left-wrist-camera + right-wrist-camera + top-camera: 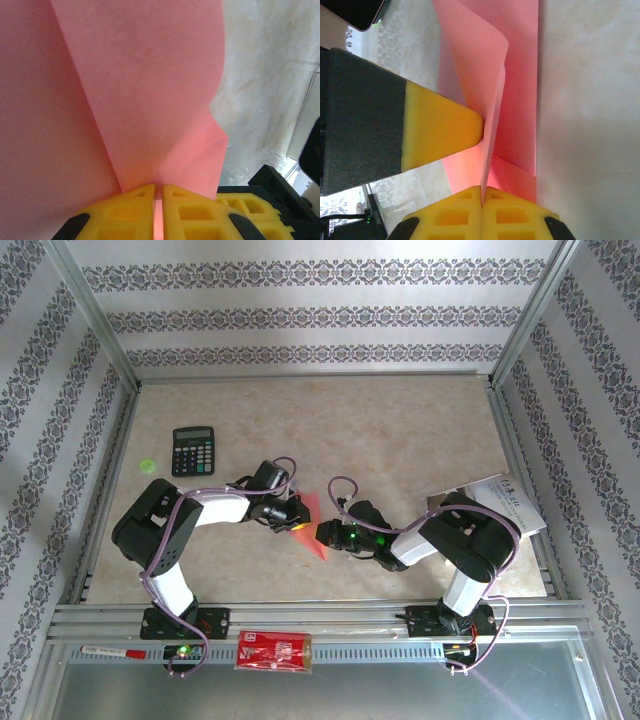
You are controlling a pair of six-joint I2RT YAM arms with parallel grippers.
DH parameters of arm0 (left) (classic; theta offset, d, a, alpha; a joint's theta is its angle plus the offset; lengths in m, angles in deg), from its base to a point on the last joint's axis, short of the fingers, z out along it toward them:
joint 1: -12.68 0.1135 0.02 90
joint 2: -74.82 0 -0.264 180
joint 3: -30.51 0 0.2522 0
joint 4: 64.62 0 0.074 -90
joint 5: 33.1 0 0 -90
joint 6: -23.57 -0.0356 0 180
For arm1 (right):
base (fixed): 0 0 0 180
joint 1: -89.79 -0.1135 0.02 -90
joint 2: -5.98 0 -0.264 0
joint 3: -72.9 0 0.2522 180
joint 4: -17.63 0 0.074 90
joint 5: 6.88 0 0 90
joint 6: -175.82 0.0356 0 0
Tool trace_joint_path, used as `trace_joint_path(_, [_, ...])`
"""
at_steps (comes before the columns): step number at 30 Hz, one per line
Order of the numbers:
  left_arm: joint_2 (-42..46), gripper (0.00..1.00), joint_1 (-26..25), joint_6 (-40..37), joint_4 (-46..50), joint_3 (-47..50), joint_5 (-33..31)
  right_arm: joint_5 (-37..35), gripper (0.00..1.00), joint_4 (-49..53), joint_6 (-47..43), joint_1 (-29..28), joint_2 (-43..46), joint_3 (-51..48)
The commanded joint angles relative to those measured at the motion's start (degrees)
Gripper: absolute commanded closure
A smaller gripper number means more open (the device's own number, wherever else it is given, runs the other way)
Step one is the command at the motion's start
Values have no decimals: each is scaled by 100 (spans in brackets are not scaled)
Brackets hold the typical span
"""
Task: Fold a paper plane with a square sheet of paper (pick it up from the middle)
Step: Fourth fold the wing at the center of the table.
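The square sheet of paper (320, 546) is folded into a slim pink-red pointed shape, the paper plane, lying at the table's middle between the two arms. My left gripper (298, 523) comes in from the left and is slightly open around a raised flap of the paper (140, 90), its yellow fingertips (158, 189) close together with pink showing in the slit. My right gripper (482, 191) is shut on the upright edge of the paper (520, 100), while a flat strip lies on the table beside it. One of the left gripper's yellow fingers (440, 132) presses against that upright flap.
A black calculator (193, 450) and a small green disc (148, 464) lie at the back left. A white printed leaflet (510, 502) sits at the right behind my right arm. A red printed packet (273, 650) and a pen (110, 651) rest on the front rail.
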Motion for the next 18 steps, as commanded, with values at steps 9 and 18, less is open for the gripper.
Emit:
trace_joint_path(9, [462, 84, 87, 158, -378, -96, 223, -124, 100, 595, -208, -74, -128, 4])
trace_joint_path(18, [67, 80, -78, 212, -531, -505, 337, -109, 100, 785, -226, -78, -146, 54])
